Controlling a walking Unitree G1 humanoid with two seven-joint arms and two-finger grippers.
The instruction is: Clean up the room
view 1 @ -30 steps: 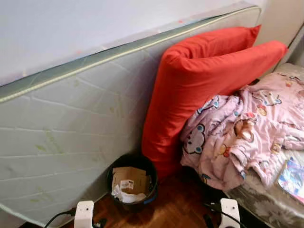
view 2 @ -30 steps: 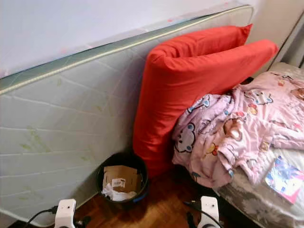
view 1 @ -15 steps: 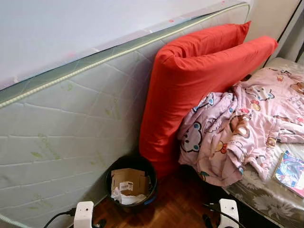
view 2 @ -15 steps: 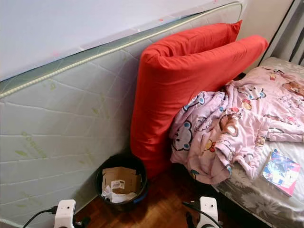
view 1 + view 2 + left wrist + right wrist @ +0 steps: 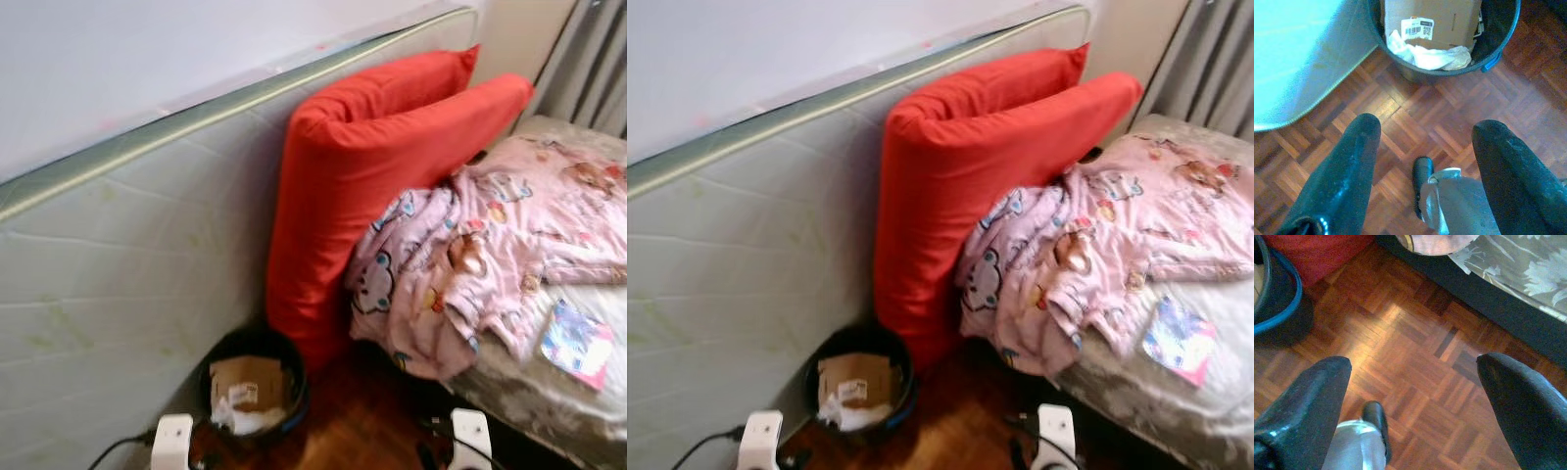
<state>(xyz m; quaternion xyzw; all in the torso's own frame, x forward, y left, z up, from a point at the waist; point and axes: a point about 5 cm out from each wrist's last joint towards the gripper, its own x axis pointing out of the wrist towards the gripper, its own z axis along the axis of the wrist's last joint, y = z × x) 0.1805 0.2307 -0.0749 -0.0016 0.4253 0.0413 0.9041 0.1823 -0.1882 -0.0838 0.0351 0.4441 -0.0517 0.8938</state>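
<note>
A: Soft all over in both eye views, smeared as if mid-turn; stitching on the mattress barely readable, print on the pink blanket mushy.

B: Bright, though. Even daylight on the red cushion, no hard shadows. Washed out near white along the wall at the top.

A: Dim down low. Black bin sunk in shade, wooden floor murky.

B: Much sharper in the wrist views. Crisp parquet, a warm patch of glare on the floor.

A: Strong blue-cyan cast in the left wrist view, mattress edge blown out to turquoise. Black fingers close up, slightly soft, faint sheen.
</note>
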